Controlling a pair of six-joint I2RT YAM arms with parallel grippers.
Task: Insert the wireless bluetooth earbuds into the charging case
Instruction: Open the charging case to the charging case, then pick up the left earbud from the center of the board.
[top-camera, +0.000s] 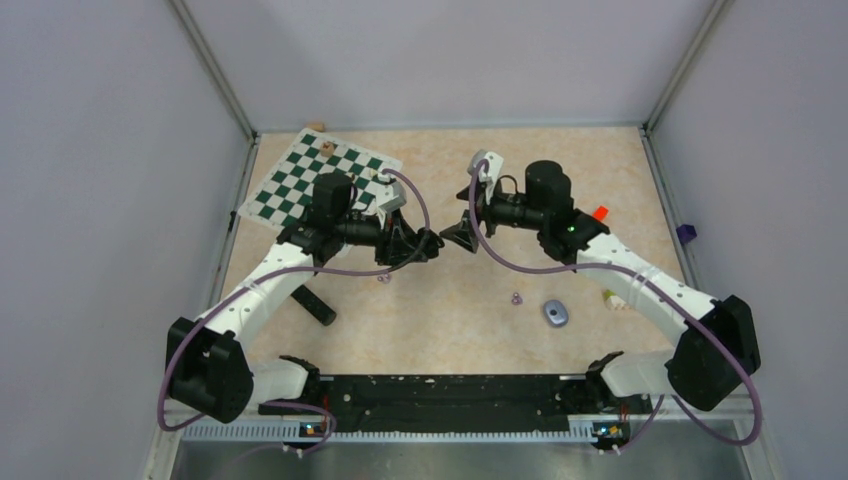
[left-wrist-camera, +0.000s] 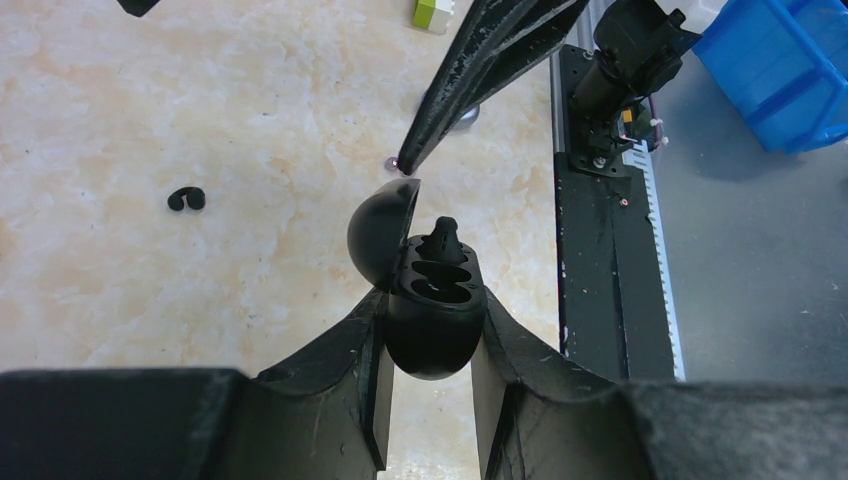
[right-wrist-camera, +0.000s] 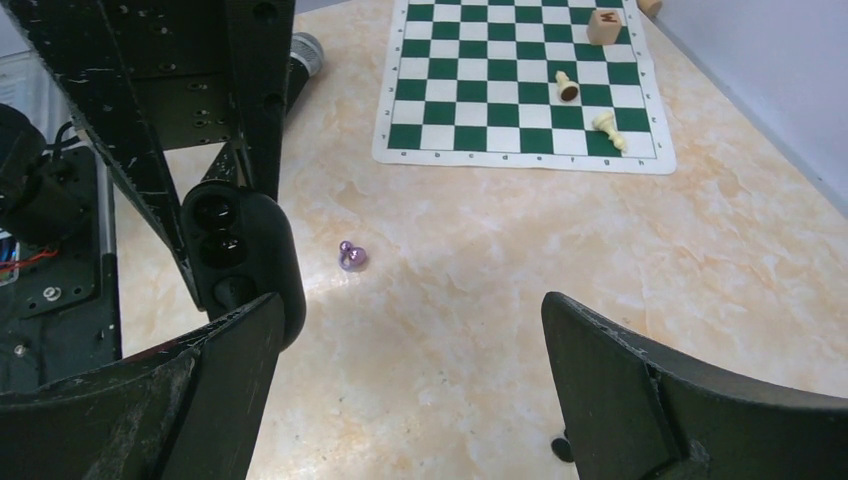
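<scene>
The chess mat (top-camera: 300, 180) lies at the table's (top-camera: 450, 330) far left corner, two chess pieces (right-wrist-camera: 567, 87) and a block (right-wrist-camera: 604, 25) on it. Mid-table, the open charging case (left-wrist-camera: 435, 320) sits in the left gripper (left-wrist-camera: 432, 335), one earbud (left-wrist-camera: 443, 235) in a socket. Another earbud (top-camera: 383, 280) lies just nearer on the table; a third earbud (top-camera: 516, 297), beside a second case (top-camera: 556, 313), toward the near right.

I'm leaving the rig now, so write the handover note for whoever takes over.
Left gripper: shut on the open black case, held off the table.
Right gripper: open, empty, facing that case.
Done: one black earbud stands in a slot and looks not fully down.
On the table: second black earbud, a purple earbud, another purple earbud, grey case.
To do: seat the first, load the others.
</scene>
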